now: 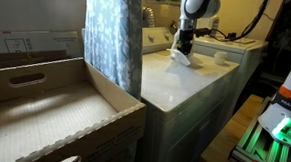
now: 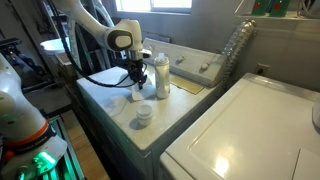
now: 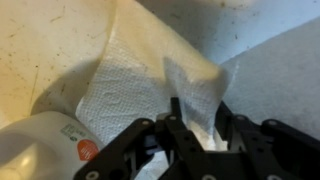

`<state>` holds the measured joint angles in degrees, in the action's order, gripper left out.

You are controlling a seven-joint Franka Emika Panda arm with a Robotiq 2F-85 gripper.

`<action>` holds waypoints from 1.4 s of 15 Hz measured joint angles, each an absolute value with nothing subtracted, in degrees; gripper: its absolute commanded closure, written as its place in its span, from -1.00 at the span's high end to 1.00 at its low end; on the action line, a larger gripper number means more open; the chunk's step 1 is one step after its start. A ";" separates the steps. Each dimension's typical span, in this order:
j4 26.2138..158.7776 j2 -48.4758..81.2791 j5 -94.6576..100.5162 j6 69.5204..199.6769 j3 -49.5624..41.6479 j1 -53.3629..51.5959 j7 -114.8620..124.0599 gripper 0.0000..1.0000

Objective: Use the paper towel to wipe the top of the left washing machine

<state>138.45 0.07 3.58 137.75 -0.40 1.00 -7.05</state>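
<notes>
Lower left of wrist view: detergent bottle (image 3: 45, 150) just beside paper towel (image 3: 140, 85), spread on left washing machine (image 3: 30, 40) top. Lower centre: pincer (image 3: 197, 112) part open around a raised towel fold. Risk of toppling bottle on a leftward sweep, or of losing the thin fold.

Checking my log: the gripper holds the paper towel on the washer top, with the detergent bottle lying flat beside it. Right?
Not quite. The detergent bottle stands upright beside the paper towel, as an exterior view shows. The gripper is part open around, not holding, the towel on the washer top.
</notes>
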 measured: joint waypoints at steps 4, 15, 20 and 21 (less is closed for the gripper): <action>138.44 -5.91 4.06 137.79 -0.57 1.01 -7.08 1.00; 138.24 -13.27 3.44 133.14 -0.60 0.92 -10.21 1.00; 138.24 -13.27 3.44 133.13 -0.60 0.91 -10.24 1.00; 138.24 -13.27 3.44 133.13 -0.60 0.91 -10.24 1.00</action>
